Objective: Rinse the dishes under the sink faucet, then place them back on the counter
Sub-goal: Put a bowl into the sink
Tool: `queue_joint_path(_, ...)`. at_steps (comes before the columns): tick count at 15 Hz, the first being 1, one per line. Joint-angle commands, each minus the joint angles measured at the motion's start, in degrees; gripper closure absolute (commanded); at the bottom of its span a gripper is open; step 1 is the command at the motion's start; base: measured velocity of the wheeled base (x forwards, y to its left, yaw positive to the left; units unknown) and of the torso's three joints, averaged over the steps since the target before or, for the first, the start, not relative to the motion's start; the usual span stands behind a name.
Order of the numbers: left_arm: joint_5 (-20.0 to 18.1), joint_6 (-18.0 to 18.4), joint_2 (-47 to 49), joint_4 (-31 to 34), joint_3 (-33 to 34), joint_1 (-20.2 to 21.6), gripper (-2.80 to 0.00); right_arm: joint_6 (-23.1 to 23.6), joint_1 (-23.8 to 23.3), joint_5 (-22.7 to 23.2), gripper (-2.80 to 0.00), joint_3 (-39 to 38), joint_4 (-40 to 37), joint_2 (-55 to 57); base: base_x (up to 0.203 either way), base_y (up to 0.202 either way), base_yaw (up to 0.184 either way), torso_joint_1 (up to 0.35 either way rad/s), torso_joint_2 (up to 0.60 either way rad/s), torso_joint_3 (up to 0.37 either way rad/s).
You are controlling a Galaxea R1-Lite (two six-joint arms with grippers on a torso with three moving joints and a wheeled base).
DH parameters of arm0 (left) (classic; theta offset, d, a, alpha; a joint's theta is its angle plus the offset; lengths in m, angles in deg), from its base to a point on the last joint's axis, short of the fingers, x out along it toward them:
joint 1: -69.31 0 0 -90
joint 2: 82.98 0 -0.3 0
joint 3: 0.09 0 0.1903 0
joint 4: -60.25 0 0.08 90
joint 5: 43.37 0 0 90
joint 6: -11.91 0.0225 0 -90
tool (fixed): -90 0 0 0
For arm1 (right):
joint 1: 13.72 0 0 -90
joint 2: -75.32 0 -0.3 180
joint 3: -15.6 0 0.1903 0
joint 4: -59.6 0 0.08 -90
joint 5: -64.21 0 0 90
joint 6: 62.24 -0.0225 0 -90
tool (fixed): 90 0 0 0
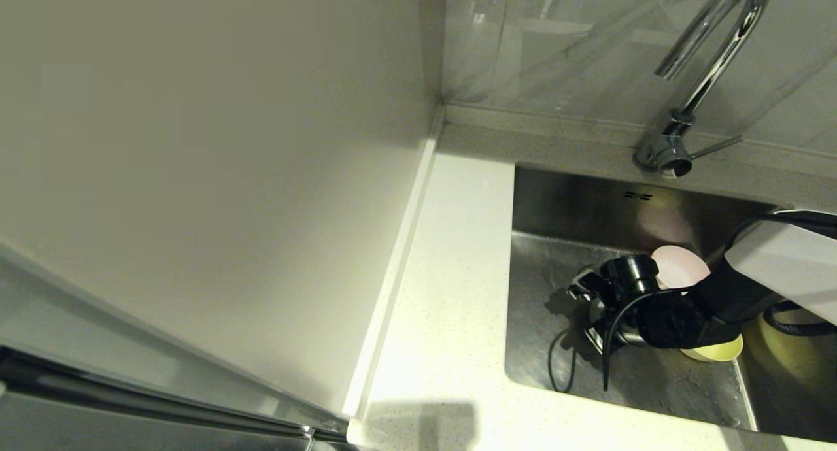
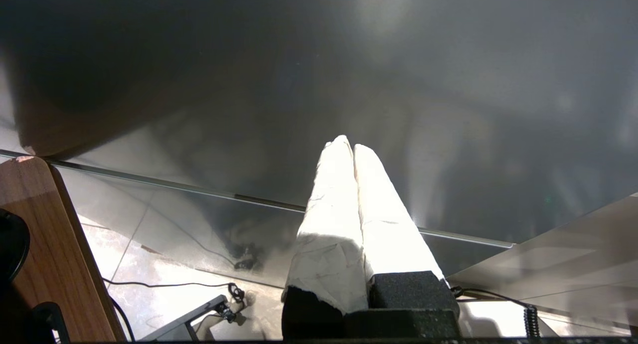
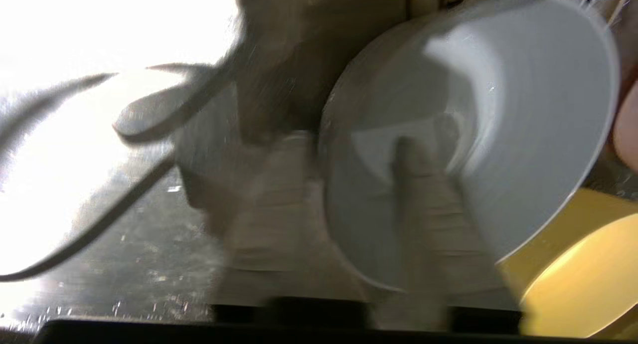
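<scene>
Sink (image 1: 556, 202), stainless basin, holds all three dishes. Pale blue-white bowl (image 3: 473, 134) tilted on edge, one finger inside its rim, one outside; right gripper (image 3: 349, 219) jaws straddle the wall, blurred, cannot tell whether they press it. Yellow-green bowl (image 1: 716, 351) beside it; pink bowl (image 1: 680, 265) behind the wrist. Chrome faucet (image 1: 709, 65) at rear. White speckled bench (image 1: 451, 274) left of the basin. Left gripper (image 2: 354, 149) parked, jaws together.

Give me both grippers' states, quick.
Left gripper: shut, empty.
Right gripper: open, jaws astride the white bowl's rim.
</scene>
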Motion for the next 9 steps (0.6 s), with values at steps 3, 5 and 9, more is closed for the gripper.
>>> queue_joint_path(3,0.01,-0.01,0.0,-0.02,0.18,0.01,0.0,-0.08,-0.48,-0.01,-2.8,0.4,0.11,-0.26,0.0,0.0,0.0,0.0,0.0,0.0)
queue_joint_path(5,0.01,-0.01,0.0,-0.02,0.18,0.01,0.0,-0.08,-0.72,0.05,-2.8,0.4,0.11,-1.36,0.0,0.0,0.0,0.0,0.0,0.0)
queue_joint_path(9,0.01,-0.01,0.0,-0.02,0.18,0.01,0.0,-2.73,-1.28,2.69,-2.8,-0.68,-0.13,-9.96,0.0,0.0,0.0,0.0,0.0,0.0)
